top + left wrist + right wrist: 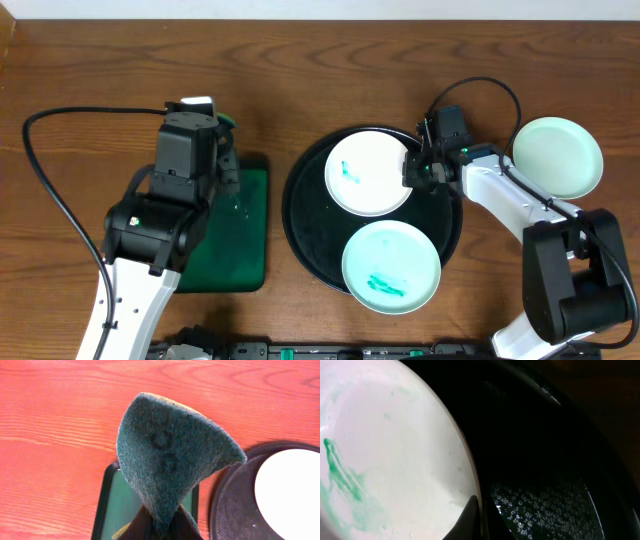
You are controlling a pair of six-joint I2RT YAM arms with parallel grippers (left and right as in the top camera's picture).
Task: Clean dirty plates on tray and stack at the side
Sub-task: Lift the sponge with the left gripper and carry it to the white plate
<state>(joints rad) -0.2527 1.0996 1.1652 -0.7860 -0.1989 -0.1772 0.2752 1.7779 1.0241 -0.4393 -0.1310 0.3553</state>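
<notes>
The black round tray [306, 222] holds a white plate [368, 172] with a teal smear and, nearer the front, a mint-green plate [390, 266] with teal smears. A second mint-green plate [557, 157] lies on the table to the tray's right. My right gripper [416, 168] is shut on the white plate's right rim. In the right wrist view, one finger [467, 519] lies on the white plate [395, 450], at its edge. My left gripper [162, 529] is shut on a dark green scouring pad [170, 455], which it holds above the table left of the tray.
A small dark green rectangular tray [240, 235] lies under the left arm, just left of the black tray. A black cable [50, 190] loops across the table on the far left. Wet droplets speckle the black tray's floor [545, 505].
</notes>
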